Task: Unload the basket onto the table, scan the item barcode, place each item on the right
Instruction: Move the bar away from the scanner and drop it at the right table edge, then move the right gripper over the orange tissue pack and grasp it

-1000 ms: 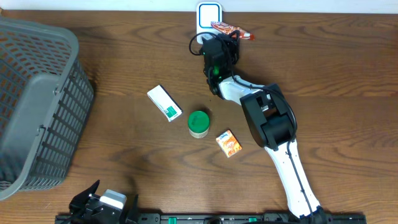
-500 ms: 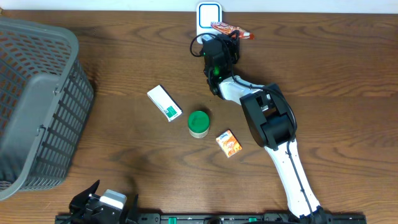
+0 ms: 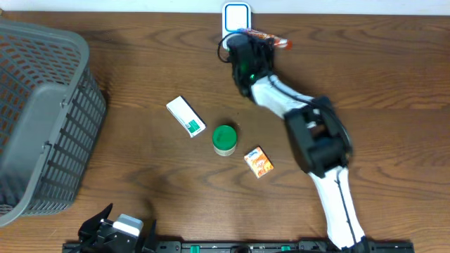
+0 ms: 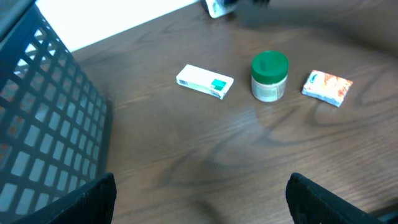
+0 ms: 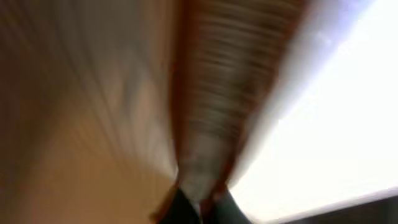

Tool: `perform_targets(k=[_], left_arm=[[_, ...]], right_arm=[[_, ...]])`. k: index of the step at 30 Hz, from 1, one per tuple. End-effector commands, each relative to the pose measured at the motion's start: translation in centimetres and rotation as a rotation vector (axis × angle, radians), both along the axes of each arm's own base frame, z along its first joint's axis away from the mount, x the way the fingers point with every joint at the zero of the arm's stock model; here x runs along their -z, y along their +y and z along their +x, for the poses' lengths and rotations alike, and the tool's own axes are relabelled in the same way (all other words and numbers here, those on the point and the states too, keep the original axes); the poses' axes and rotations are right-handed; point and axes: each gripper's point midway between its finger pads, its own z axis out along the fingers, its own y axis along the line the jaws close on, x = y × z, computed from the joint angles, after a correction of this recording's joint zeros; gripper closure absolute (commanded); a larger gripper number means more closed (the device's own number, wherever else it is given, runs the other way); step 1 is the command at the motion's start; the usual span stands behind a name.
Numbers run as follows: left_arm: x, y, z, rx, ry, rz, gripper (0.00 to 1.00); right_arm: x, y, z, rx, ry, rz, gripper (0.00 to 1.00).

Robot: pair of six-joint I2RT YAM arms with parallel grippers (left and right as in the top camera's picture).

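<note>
A white barcode scanner (image 3: 236, 14) stands at the table's far edge. Right beside it my right gripper (image 3: 253, 42) is shut on a red-orange snack packet (image 3: 267, 37), held just to the scanner's right. The right wrist view is blurred; the packet (image 5: 217, 93) rises from the shut fingertips (image 5: 186, 208) against a bright background. No barcode can be made out. My left gripper (image 4: 202, 205) hangs open and empty over bare wood near the front left (image 3: 112, 228).
A white-and-green box (image 3: 186, 116), a green-lidded jar (image 3: 225, 139) and a small orange packet (image 3: 259, 161) lie mid-table. A large grey basket (image 3: 42, 119) fills the left side. The right arm's white forearm (image 3: 323, 154) stretches from the front edge.
The right arm has swung, its elbow shifting right, and the held packet has edged away from the scanner. The wrist view is smeared by motion. The left arm is unmoved.
</note>
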Motion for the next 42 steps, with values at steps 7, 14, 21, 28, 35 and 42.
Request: perform_targets(k=[7,14,21,28,35,42], left_arm=[[-0.3,-0.2,-0.1,0.011,-0.015,-0.002,0.14],[-0.3,-0.2,-0.1,0.012,-0.015,-0.002,0.14],[-0.3,-0.2,-0.1,0.012,-0.015,-0.002,0.14],[-0.3,-0.2,-0.1,0.012,-0.015,-0.002,0.13],[-0.3,-0.2,-0.1,0.012,-0.015,-0.002,0.14],[-0.3,-0.2,-0.1,0.012,-0.015,-0.002,0.14]], right_arm=[[-9.1,-12.4,-8.2,0.516,-0.177,0.424,0.99],[-2.7,-23.4,-14.9,1.015,-0.052,0.733,0.99],[0.7,-34.3,-21.3,1.466,-0.197,0.888,0.99],[7.1,-40.1,-27.0,1.705,-0.319,0.996,0.99],[7.9,-43.2,-28.7,1.776,-0.401,1.105,0.71],[0.6,-40.7,-23.4,1.623,-0.381,1.494,0.01]])
